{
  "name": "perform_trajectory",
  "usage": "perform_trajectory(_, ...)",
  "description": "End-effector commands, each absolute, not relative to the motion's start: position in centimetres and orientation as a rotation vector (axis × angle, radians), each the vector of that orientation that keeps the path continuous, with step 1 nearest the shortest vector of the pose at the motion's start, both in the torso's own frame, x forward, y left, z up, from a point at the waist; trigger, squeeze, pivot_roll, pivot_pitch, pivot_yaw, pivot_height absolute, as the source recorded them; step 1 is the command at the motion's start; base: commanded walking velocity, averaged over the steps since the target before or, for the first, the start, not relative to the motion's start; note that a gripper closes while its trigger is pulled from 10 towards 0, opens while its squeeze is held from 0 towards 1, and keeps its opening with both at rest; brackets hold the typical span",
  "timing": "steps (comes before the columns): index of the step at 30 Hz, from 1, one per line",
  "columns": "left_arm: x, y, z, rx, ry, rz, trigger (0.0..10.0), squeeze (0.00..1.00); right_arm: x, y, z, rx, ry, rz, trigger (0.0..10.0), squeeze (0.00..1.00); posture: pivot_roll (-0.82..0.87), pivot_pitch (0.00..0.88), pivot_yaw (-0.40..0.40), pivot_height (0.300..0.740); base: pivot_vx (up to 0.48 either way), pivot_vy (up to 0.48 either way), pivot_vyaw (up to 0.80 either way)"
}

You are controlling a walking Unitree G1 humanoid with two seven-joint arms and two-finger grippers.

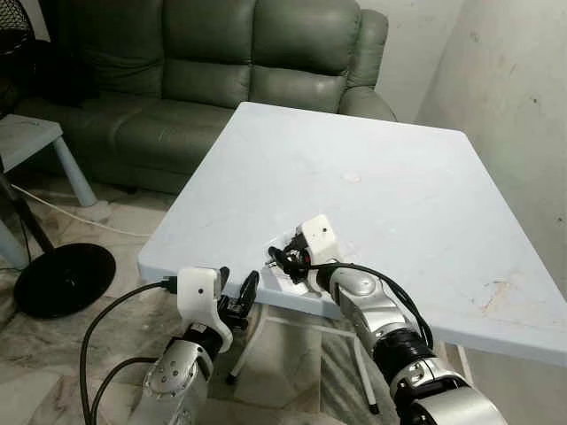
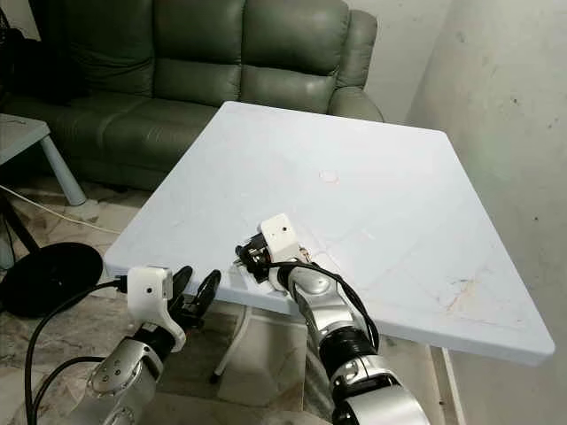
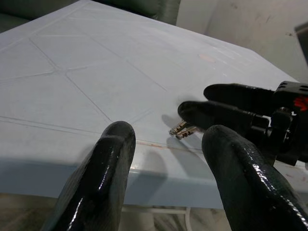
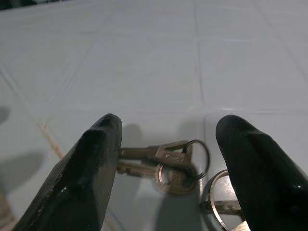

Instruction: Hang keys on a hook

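From the head, the right gripper sits low at the near edge of the pale blue plastic table, the left gripper just off that edge, fingers apart. Left wrist: brass keys beside black fingers. Right wrist: fingers spread wide, straddling the keys on their steel ring, nothing gripped.

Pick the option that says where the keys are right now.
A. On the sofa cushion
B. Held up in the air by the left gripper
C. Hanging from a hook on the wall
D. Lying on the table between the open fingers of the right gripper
D. In the right wrist view the keys lie flat on the table, with the right gripper open, a finger on either side of them.
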State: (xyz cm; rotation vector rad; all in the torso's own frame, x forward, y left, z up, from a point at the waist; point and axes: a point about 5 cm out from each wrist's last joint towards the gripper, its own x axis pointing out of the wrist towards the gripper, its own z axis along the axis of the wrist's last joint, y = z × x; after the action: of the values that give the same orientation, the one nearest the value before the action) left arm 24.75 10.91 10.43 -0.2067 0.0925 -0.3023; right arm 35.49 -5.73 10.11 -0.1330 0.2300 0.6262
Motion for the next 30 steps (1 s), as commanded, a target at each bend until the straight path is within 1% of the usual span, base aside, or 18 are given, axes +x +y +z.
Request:
perform_trajectory(1, 24.62, 10.74, 10.76, -0.203, 0.085, -0.303, 10.0, 0.0, 35.76, -5.55, 10.87, -0.162, 0.213, 0.639, 10.0, 0.0, 0.32, 0.041, -0.098, 0.736, 0.0, 0.0, 0.0)
perform_trajectory(4, 24.57, 10.75, 10.77, -0.205, 0.086, -0.301, 10.0, 0.0, 35.74, -5.55, 10.86, -0.164, 0.218, 0.64, 10.0, 0.0, 0.32, 0.047, -0.099, 0.736, 0.0, 0.0, 0.0)
perform_trajectory(5, 24.53, 10.75, 10.74, -0.204, 0.087, -0.3, 10.0, 0.0, 35.73, -5.6, 10.84, -0.177, 0.22, 0.643, 9.7, 0.0, 0.32, 0.049, -0.099, 0.736, 0.0, 0.0, 0.0)
perform_trajectory(6, 24.52, 10.75, 10.73, -0.205, 0.088, -0.299, 10.0, 0.0, 35.71, -5.63, 10.83, -0.182, 0.219, 0.645, 9.8, 0.0, 0.32, 0.049, -0.099, 0.736, 0.0, 0.0, 0.0)
perform_trajectory(7, 24.51, 10.76, 10.72, -0.205, 0.088, -0.299, 10.0, 0.0, 35.69, -5.65, 10.79, -0.187, 0.221, 0.648, 8.7, 0.0, 0.32, 0.049, -0.099, 0.736, 0.0, 0.0, 0.0)
perform_trajectory(9, 24.5, 10.77, 10.69, -0.206, 0.09, -0.297, 10.0, 0.0, 35.64, -5.68, 10.77, -0.194, 0.221, 0.655, 8.3, 0.0, 0.32, 0.049, -0.099, 0.736, 0.0, 0.0, 0.0)
perform_trajectory(11, 24.49, 10.73, 10.71, -0.206, 0.09, -0.296, 10.0, 0.0, 35.68, -5.77, 10.82, -0.199, 0.224, 0.652, 7.6, 0.0, 0.31, 0.053, -0.101, 0.736, 0.0, 0.0, 0.0)
perform_trajectory(12, 24.49, 10.73, 10.71, -0.206, 0.09, -0.295, 10.0, 0.0, 35.68, -5.78, 10.83, -0.2, 0.223, 0.652, 5.4, 0.0, 0.31, 0.053, -0.101, 0.736, 0.0, 0.0, 0.0)
perform_trajectory(14, 24.5, 10.73, 10.72, -0.206, 0.09, -0.295, 10.0, 0.0, 35.69, -5.78, 10.88, -0.202, 0.22, 0.652, 4.8, 0.0, 0.31, 0.053, -0.101, 0.736, 0.0, 0.0, 0.0)
perform_trajectory(15, 24.51, 10.74, 10.72, -0.206, 0.091, -0.294, 10.0, 0.0, 35.71, -5.79, 10.9, -0.203, 0.219, 0.652, 3.6, 0.0, 0.31, 0.053, -0.101, 0.736, 0.0, 0.0, 0.0)
perform_trajectory(16, 24.5, 10.74, 10.72, -0.207, 0.091, -0.293, 10.0, 0.0, 35.73, -5.81, 10.92, -0.21, 0.22, 0.65, 3.6, 0.0, 0.32, 0.054, -0.103, 0.736, 0.0, 0.0, 0.0)
perform_trajectory(17, 24.51, 10.74, 10.73, -0.207, 0.091, -0.293, 10.0, 0.0, 35.75, -5.82, 10.89, -0.211, 0.225, 0.649, 4.4, 0.0, 0.32, 0.054, -0.103, 0.736, 0.0, 0.0, 0.0)
perform_trajectory(18, 24.51, 10.74, 10.73, -0.208, 0.091, -0.292, 10.0, 0.0, 35.76, -5.8, 10.88, -0.21, 0.228, 0.649, 5.7, 0.0, 0.32, 0.054, -0.103, 0.736, 0.0, 0.0, 0.0)
perform_trajectory(19, 24.51, 10.74, 10.73, -0.208, 0.091, -0.292, 10.0, 0.0, 35.76, -5.8, 10.88, -0.21, 0.228, 0.649, 5.7, 0.0, 0.32, 0.054, -0.103, 0.736, 0.0, 0.0, 0.0)
perform_trajectory(20, 24.52, 10.73, 10.73, -0.208, 0.091, -0.292, 10.0, 0.0, 35.76, -5.78, 10.88, -0.208, 0.229, 0.65, 8.2, 0.0, 0.32, 0.054, -0.103, 0.736, 0.0, 0.0, 0.0)
perform_trajectory(21, 24.51, 10.72, 10.73, -0.208, 0.091, -0.291, 10.0, 0.0, 35.78, -5.62, 10.87, -0.208, 0.24, 0.648, 10.0, 0.0, 0.32, 0.054, -0.103, 0.736, 0.0, 0.0, 0.0)
perform_trajectory(30, 24.48, 10.68, 10.77, -0.21, 0.09, -0.286, 10.0, 0.0, 35.88, -5.2, 10.78, -0.196, 0.277, 0.634, 10.0, 0.0, 0.32, 0.058, -0.108, 0.736, 0.0, 0.0, 0.0)
